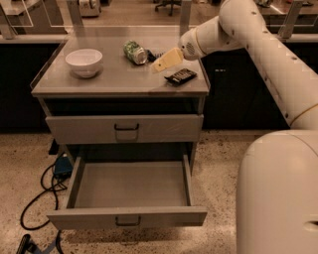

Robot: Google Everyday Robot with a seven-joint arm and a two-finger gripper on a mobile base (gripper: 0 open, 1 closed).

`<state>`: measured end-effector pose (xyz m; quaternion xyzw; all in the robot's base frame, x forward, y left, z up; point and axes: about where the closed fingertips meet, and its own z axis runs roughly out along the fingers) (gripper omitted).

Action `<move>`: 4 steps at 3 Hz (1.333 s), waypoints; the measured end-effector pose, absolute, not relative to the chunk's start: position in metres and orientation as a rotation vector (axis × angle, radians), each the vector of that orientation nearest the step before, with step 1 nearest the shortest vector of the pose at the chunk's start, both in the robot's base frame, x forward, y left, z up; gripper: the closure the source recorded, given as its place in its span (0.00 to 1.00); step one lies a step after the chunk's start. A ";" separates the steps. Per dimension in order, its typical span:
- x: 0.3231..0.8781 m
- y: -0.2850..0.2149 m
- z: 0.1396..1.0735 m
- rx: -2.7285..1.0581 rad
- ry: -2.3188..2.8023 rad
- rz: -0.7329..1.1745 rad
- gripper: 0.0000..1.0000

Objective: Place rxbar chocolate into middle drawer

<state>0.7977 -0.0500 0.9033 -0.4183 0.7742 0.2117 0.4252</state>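
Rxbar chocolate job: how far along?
Done: the middle drawer is pulled open. In progress: the hand hovers above the cabinet top, close to the rxbar chocolate, which lies ungrasped near the front edge. Left: grasp it, carry it down, release it in the drawer.

Office-like lab space, grey metal drawer cabinet [114, 82] on speckled floor [221, 163], swivel chair base [169, 6] behind, floor cables [52, 183], gripper [166, 59] was above the cabinet.

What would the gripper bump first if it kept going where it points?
The gripper, above the cabinet top beside the can, slants downward: probably the bare top first, though depth is unclear.
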 end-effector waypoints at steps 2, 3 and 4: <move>0.812 -0.058 0.894 -0.983 1.982 0.484 0.00; 0.848 -0.086 0.884 -0.831 2.075 0.267 0.00; 0.859 -0.124 0.885 -0.725 2.115 0.173 0.00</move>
